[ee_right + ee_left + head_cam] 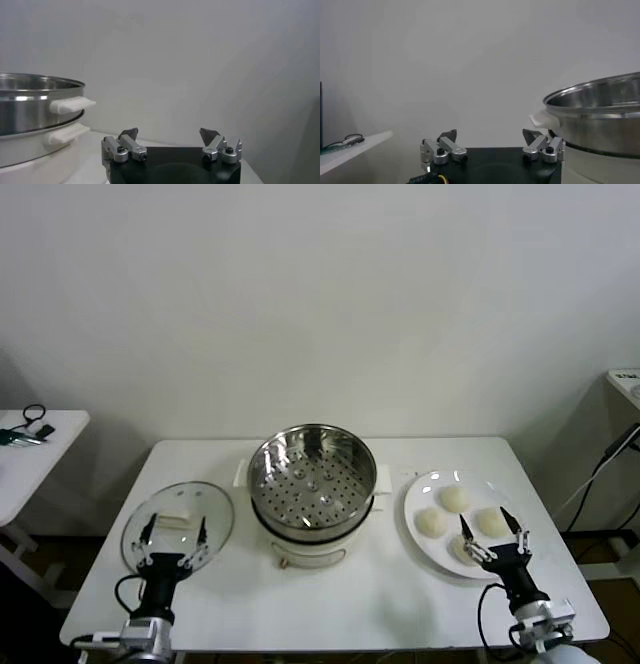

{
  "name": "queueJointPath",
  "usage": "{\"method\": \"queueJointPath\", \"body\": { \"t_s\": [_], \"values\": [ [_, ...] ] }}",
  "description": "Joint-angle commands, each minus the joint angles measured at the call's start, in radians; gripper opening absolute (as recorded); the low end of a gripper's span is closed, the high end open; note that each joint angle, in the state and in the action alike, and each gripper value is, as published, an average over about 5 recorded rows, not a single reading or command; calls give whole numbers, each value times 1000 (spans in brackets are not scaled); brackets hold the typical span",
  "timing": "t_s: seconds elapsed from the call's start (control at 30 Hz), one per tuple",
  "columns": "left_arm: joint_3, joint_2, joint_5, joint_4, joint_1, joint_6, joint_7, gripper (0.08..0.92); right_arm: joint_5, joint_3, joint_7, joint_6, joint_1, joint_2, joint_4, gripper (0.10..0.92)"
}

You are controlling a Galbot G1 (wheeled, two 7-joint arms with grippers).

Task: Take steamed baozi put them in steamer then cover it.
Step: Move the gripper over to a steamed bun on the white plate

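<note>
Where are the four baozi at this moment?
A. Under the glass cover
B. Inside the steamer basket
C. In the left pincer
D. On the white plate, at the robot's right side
D. The head view shows all four baozi on the white plate, while the steamer holds nothing and the cover lies on the table at the left.

left gripper (492,138) gapes wide beside the steamer (600,117).

- Setting: bare test room or lab, plain white wall (320,304).
- White table (330,604) as bench; second table (40,449) carrying cables (25,429) at robot's left.
</note>
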Motion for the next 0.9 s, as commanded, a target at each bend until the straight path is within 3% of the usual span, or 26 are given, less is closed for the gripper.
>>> {"method": "queueJointPath", "body": {
  "t_s": [0.03, 0.2, 0.5, 0.67, 0.9],
  "values": [
    [1, 3, 2, 2, 0, -2, -5, 823, -15, 3, -13, -6, 12, -15, 0, 823],
    [8, 22, 3, 4, 1, 7, -24, 823, -63, 0, -115, -134, 129, -168, -67, 823],
    [20, 43, 0, 2, 16, -7, -28, 823, -158, -135, -504, -334, 416, -543, -228, 823],
    [27, 33, -16, -20, 32, -1, -12, 823, -304, -365, -729, -288, 673, -666, -331, 823],
    [21, 34, -44, -24, 32, 8, -3, 823, -362, -868, -877, -246, 1129, -711, -482, 823]
  ]
}}
